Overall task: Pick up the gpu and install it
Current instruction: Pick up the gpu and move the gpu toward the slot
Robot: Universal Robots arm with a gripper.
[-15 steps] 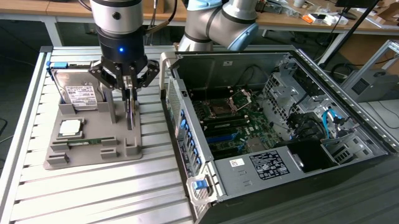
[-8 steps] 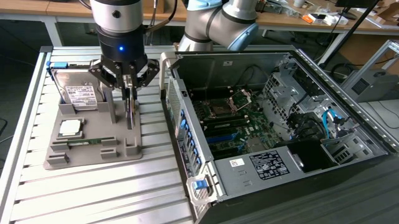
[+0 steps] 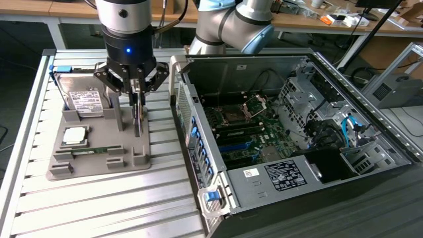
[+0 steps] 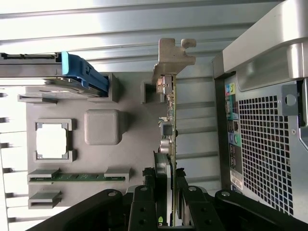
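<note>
Robot at work: on a gray holder tray at the exterior view's left, a hard drive and a processor chip sit in their slots. The gripper has its fingers partly closed, clamping the top edge of the gpu, which stands edge-on at the tray's right side beside the open computer case.

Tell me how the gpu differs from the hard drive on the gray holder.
The gpu is a thin green card with a silver end bracket; the hard drive is a boxy silver block with a white label. The gripper is closed on the gpu; the hard drive stands apart from it, untouched. Both stand upright at the gray holder.
</note>
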